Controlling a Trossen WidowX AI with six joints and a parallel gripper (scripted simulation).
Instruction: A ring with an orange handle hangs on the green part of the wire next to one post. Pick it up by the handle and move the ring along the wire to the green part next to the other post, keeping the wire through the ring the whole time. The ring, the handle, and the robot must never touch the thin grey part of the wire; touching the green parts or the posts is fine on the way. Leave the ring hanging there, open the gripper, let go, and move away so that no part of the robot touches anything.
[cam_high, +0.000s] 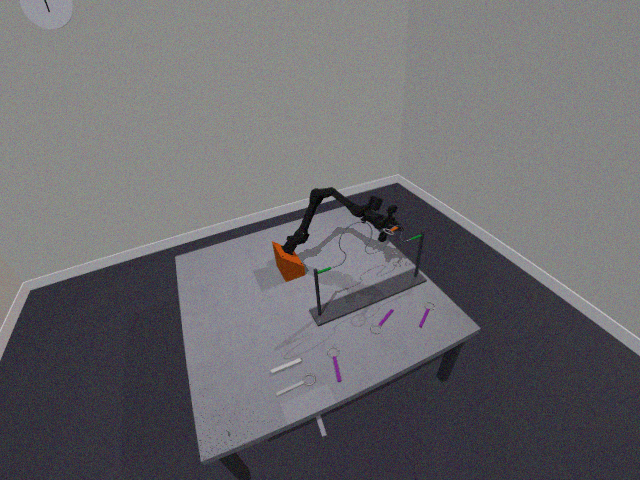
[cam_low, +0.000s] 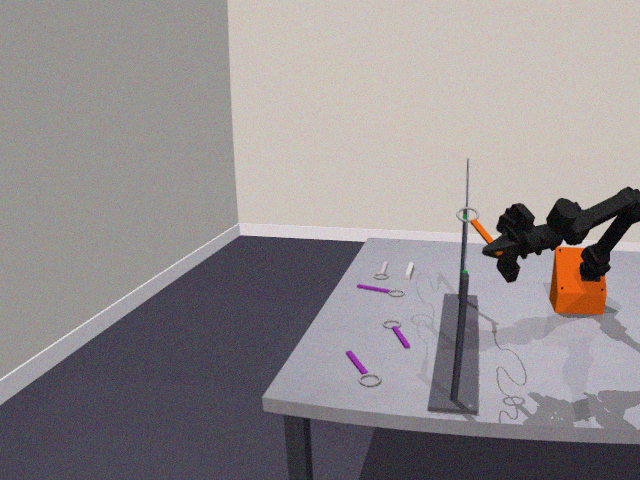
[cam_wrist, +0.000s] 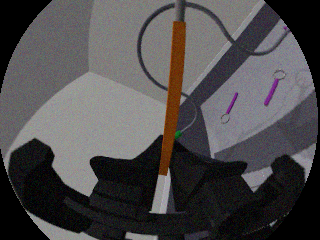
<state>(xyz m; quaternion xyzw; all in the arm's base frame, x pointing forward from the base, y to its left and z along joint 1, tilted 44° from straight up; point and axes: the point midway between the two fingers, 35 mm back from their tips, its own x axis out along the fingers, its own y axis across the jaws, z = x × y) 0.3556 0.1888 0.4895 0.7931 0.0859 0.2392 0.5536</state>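
Note:
My gripper is shut on the orange handle near its end, in the air on the robot's side of the wire. The grey ring is at the handle's other end, tilted, and overlaps the wire's line in the exterior view; in the wrist view it is out of frame. The thin grey wire curves between two green parts. The ring is nearer the right post in the top view. Ring-to-wire clearance is too small to tell.
The posts stand on a dark base. Several loose purple-handled rings, such as one purple handle, and white pieces, including a white bar, lie on the table beyond the base from the robot. The robot's orange mount is behind.

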